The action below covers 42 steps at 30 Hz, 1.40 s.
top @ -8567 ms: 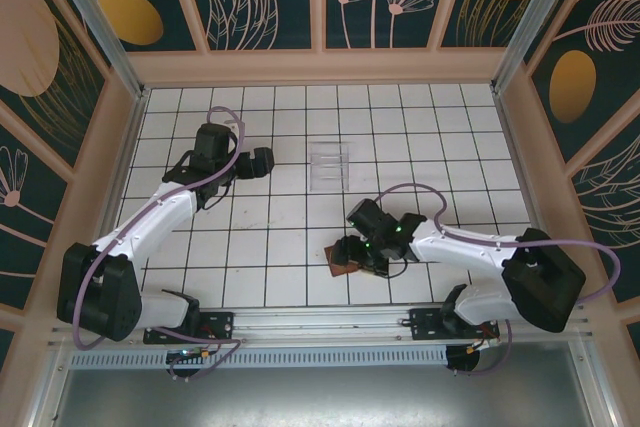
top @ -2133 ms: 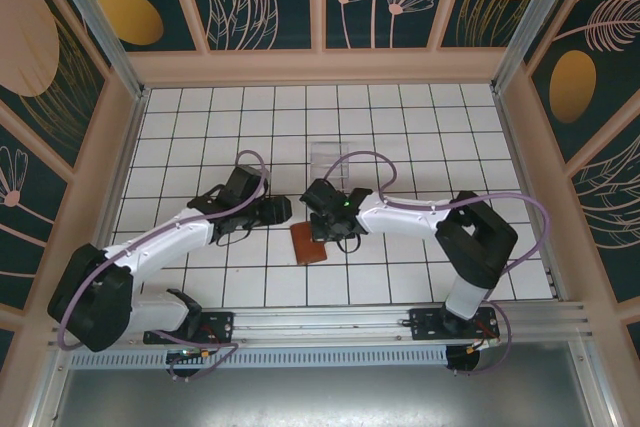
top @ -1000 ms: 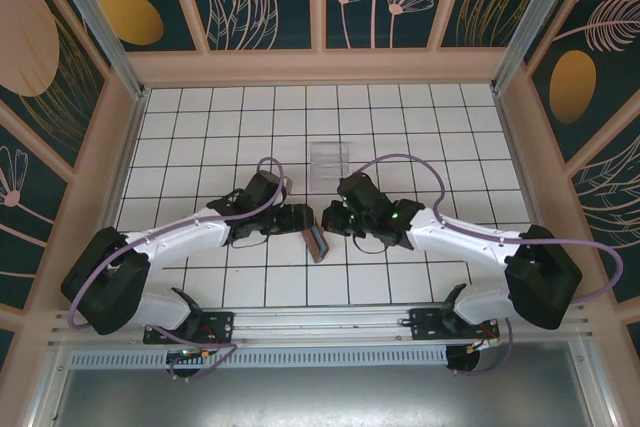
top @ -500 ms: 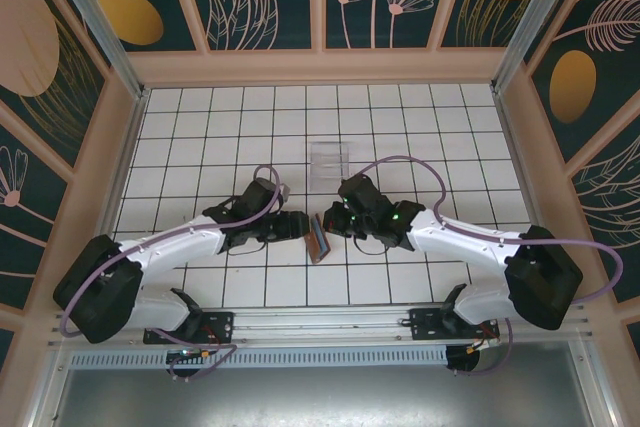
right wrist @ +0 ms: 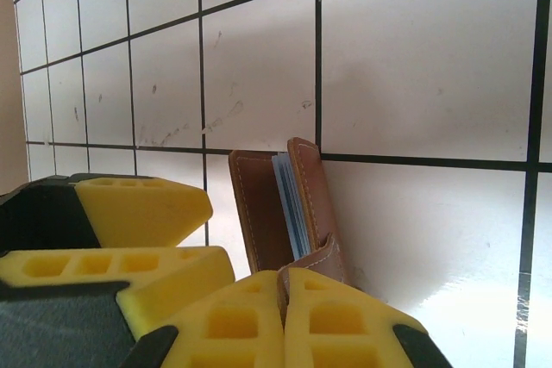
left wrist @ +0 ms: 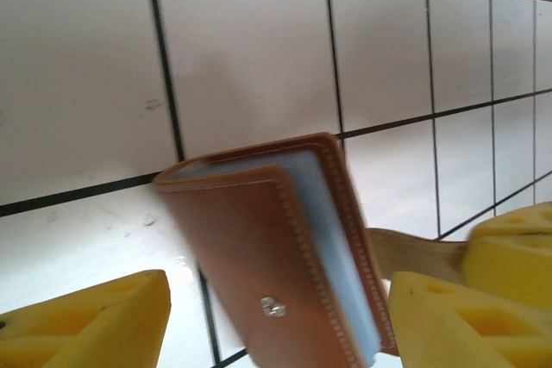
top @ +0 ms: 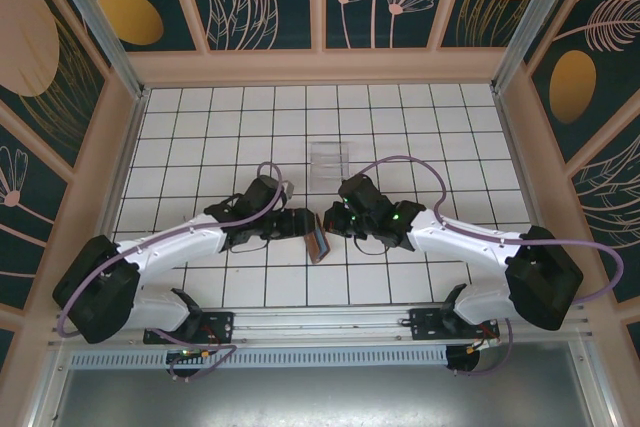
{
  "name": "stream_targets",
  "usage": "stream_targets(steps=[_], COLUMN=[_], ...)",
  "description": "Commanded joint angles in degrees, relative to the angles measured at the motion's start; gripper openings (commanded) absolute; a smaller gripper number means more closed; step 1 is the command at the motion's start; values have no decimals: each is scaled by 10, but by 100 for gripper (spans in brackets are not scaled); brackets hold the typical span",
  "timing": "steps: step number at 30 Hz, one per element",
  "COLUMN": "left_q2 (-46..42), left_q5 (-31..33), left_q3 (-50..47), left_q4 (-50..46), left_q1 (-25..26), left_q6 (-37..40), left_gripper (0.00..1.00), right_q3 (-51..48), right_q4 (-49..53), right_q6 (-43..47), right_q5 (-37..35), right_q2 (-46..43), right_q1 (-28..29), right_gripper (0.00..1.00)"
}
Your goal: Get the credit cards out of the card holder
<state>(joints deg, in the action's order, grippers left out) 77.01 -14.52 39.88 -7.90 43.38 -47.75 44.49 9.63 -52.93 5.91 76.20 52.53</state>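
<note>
Right wrist view: the card holder (right wrist: 293, 213), stood on edge just 6 o'clock of the table (top: 400, 127) centre, is held by its closing tab (right wrist: 321, 256) in the shut right jaws, evidently so that its open side is offered to the left jaws, spread wide around it.

The wallet (left wrist: 276, 273) runs off the bottom edge of the left wrist view, slightly blurred. In the right wrist view, its lower end sits behind the right gripper (right wrist: 285, 299). The cards are hidden between its covers; the thin blue-grey layers there may be their edges.
</note>
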Motion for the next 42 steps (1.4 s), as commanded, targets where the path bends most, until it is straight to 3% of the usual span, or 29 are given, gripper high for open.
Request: stream_targets(steps=[1, 14, 25, 42], left_q2=[28, 12, -10, -29], left_q5=[8, 58, 71, 83], left_q3=[17, 3, -7, -31], left_q4=[-5, -44, -56, -70], left_q1=[15, 31, 31, 31], left_q6=[-3, -9, -13, -17], left_gripper=[69, 57, 67, 38], right_q3=[-1, -5, -13, -25], right_q4=[3, 21, 26, 32], right_q6=[-8, -8, -8, -11], right_q5=[-6, -24, -27, -35], right_q2=[-18, -27, -30, -39], right_q1=[0, -3, -7, -15], right_gripper=[0, 0, 0, 0])
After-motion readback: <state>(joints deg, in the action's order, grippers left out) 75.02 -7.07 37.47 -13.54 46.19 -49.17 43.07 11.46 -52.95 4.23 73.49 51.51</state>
